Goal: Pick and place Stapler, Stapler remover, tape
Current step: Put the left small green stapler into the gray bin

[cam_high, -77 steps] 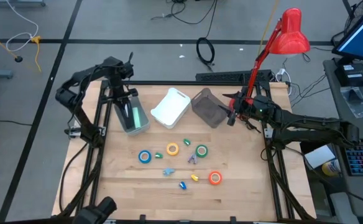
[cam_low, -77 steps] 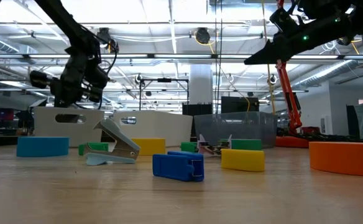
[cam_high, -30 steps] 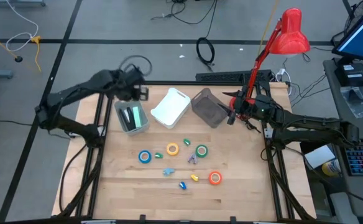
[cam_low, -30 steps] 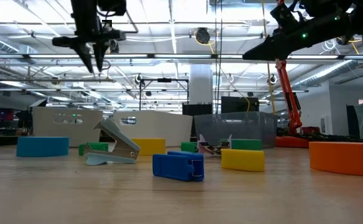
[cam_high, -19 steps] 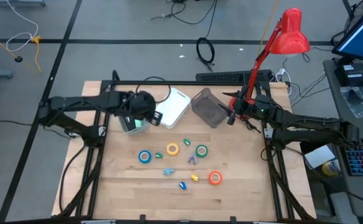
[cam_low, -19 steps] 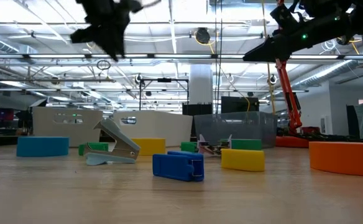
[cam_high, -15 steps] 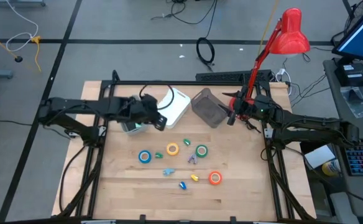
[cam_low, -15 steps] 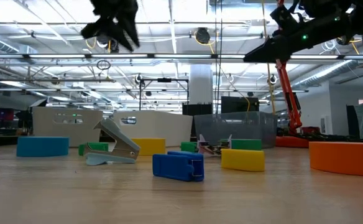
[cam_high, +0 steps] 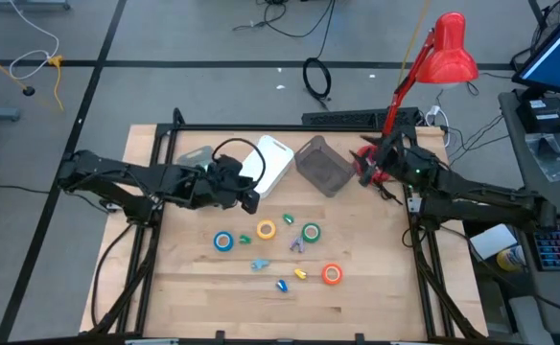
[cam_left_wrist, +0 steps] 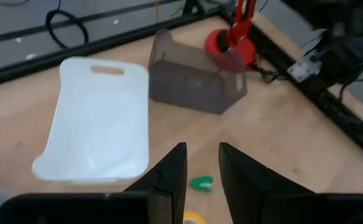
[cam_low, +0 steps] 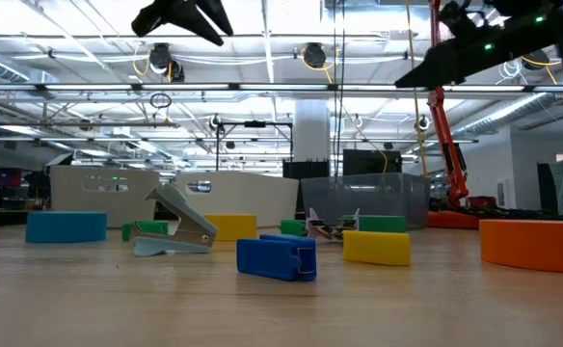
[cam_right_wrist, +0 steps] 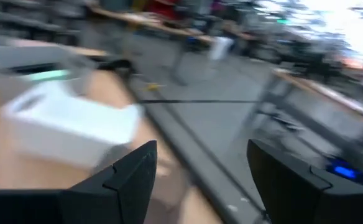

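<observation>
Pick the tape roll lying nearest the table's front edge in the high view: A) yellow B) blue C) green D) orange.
D: the orange tape roll lies lowest in the high view, nearer the front edge than the blue tape roll, yellow tape roll and green tape roll.

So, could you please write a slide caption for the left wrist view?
Left pincer, partly open, in front of the white bin and grey bin.

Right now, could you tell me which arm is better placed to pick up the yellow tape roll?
Left. The left gripper hangs partly open well above the table, nearer the yellow tape roll, while the right gripper waits by the grey bin.
</observation>
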